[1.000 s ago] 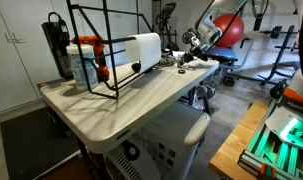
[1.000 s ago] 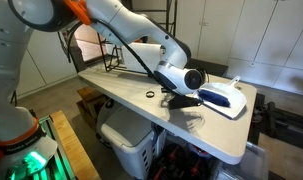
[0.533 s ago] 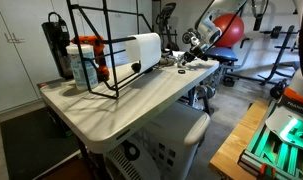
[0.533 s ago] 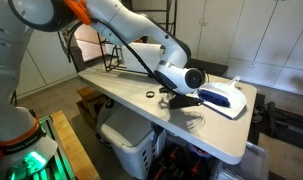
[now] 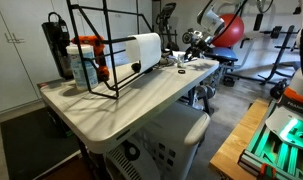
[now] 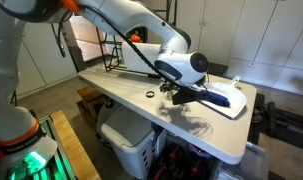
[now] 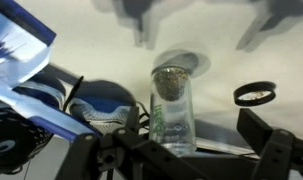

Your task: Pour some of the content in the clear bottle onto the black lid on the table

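wrist view: the gripper (image 7: 171, 162) is open above the clear bottle (image 7: 172, 115), a dark finger on each side.
the bottle's herb-filled bottom sits mid-picture, and much of the background is blurred. the black lid (image 7: 254, 95) lies on the pale table (image 6: 116, 82) to one side of the bottle, apart from it. in an exterior view the gripper hangs just above the table near one end, between the small round lid and a white and blue dustpan (image 6: 227, 97) that rests on the tabletop.
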Robot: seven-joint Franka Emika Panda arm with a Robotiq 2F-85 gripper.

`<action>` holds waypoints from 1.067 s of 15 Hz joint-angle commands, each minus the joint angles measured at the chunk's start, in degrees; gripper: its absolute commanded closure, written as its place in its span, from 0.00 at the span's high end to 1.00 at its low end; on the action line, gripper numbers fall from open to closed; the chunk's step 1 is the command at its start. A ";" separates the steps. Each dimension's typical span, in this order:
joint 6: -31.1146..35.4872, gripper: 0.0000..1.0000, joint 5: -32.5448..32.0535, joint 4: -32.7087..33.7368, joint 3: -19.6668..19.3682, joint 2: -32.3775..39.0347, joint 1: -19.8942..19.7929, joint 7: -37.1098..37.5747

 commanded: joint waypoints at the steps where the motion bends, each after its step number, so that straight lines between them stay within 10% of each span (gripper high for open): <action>1: -1.13 1.00 -7.88 -6.13 -2.14 -9.15 1.20 3.17; 16: 7.67 1.00 -31.07 -19.61 -3.86 -35.75 7.28 34.74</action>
